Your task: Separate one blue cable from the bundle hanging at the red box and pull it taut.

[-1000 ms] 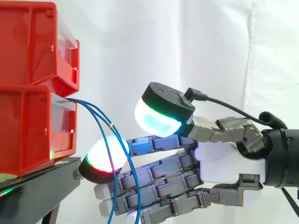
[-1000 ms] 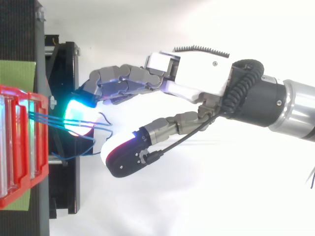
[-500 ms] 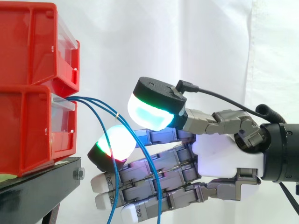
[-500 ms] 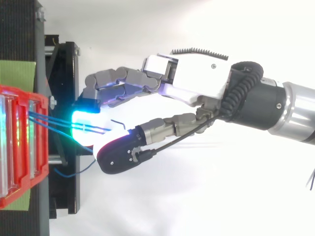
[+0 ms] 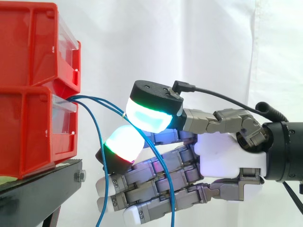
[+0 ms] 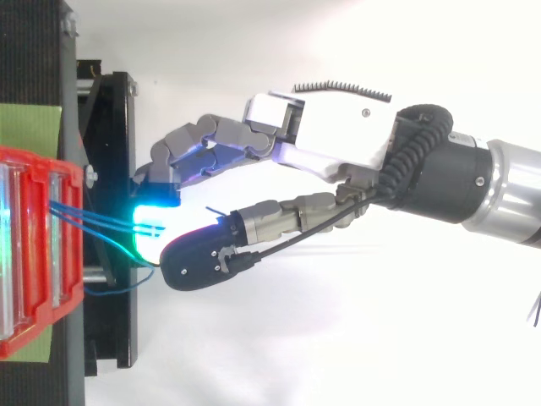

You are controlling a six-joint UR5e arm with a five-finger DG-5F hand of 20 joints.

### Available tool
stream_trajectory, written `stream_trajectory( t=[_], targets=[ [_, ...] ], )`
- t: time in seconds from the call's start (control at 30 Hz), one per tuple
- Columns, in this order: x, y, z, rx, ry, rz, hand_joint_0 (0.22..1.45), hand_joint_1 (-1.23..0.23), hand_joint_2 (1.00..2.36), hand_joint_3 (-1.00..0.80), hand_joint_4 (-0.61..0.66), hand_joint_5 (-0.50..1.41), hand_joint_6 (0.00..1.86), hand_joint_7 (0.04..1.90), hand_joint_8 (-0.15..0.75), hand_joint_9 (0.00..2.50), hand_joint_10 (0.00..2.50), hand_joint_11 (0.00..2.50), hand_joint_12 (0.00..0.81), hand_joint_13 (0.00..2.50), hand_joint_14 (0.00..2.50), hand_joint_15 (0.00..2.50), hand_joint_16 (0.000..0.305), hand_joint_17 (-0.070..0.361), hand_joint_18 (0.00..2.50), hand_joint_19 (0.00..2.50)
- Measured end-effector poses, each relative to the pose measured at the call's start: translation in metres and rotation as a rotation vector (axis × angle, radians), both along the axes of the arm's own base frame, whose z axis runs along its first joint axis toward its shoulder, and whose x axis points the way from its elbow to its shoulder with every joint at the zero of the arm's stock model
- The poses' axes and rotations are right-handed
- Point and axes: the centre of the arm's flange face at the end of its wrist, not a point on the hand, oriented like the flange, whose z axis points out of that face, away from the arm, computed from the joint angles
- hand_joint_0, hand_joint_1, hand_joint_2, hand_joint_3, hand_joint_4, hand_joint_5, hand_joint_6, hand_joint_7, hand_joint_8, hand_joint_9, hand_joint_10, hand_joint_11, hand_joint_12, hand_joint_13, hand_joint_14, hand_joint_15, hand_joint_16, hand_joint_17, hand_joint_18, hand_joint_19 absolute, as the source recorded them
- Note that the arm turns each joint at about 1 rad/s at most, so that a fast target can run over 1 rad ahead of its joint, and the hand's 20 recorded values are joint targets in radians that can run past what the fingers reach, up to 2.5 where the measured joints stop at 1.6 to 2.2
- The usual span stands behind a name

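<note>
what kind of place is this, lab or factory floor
Probably a robotics lab test bench: stacked red bins on a black stand, a white curtain as backdrop, and a robot hand working at blue cables hanging from a bin.

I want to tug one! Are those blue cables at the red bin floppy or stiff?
Probably floppy: the blue cables leave the lower red bin in a curve, then droop downward. Likely light too, being so thin. They hang close together at the hand, so tugging one may well drag its neighbours along.
</note>
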Motion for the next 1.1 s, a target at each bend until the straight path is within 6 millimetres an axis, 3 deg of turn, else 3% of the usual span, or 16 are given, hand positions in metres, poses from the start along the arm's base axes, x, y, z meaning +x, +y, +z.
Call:
stream_trajectory(
  t=[0.43, 0.7, 0.87, 1.1],
  targets=[
    [-0.001, -0.004, 0.001, -0.002, 0.014, -0.005, 0.68, -0.79, 1.0, -0.5, 0.12, -0.21, 0.93, 0.93, 0.266, 0.61, 0.01, 0.37, 0.256, 0.5, 0.0, 0.11, 0.031, 0.07, 0.42, 0.2],
    [-0.002, -0.006, 0.007, -0.005, 0.05, 0.008, 0.68, -0.82, 1.0, -0.5, 0.13, -0.21, 0.93, 0.91, 0.259, 0.62, 0.01, 0.37, 0.252, 0.51, 0.0, 0.09, 0.03, 0.067, 0.43, 0.19],
    [-0.009, -0.007, 0.014, -0.013, 0.119, 0.017, 0.58, -0.77, 1.0, -0.5, 0.16, -0.21, 0.91, 0.9, 0.262, 0.63, 0.01, 0.37, 0.254, 0.51, 0.0, 0.11, 0.031, 0.07, 0.43, 0.21],
    [-0.019, -0.008, 0.032, -0.023, 0.163, 0.02, 0.55, -0.59, 1.0, -0.5, 0.16, -0.2, 0.89, 0.91, 0.271, 0.65, 0.01, 0.38, 0.26, 0.52, 0.0, 0.12, 0.032, 0.072, 0.43, 0.22]
  ],
)
